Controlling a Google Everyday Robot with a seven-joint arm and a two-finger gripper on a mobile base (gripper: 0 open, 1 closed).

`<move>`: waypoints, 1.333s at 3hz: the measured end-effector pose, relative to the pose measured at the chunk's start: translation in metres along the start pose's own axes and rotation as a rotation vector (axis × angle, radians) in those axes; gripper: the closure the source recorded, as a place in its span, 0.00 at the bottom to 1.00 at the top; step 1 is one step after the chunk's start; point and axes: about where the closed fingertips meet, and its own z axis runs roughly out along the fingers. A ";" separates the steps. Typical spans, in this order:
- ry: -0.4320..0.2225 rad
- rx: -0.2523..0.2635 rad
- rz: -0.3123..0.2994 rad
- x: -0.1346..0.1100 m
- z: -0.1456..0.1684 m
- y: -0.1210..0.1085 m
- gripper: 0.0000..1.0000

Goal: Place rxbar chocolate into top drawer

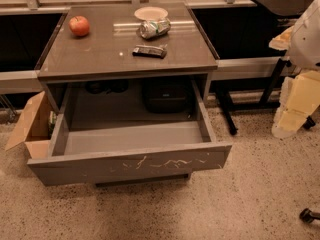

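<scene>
The rxbar chocolate [149, 51] is a flat dark bar with pale markings, lying on the grey table top [90, 54] near its front middle. The top drawer [130, 165] is pulled wide open below the table, and its inside holds dark things at the back; its grey front panel has pale scratch marks. My gripper [294, 111] hangs at the far right of the view on the white arm [306, 34], well away from the table and to the right of the drawer, well above drawer height. It holds nothing that I can see.
A crushed silver-green can [154, 28] lies just behind the bar, with a pale bowl [151, 13] behind it. A red apple [79, 25] sits at the table's back left. A cardboard box [30, 126] stands left of the drawer. A black desk [280, 1] is at the back right.
</scene>
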 end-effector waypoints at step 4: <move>-0.255 -0.037 0.004 -0.048 0.049 -0.066 0.00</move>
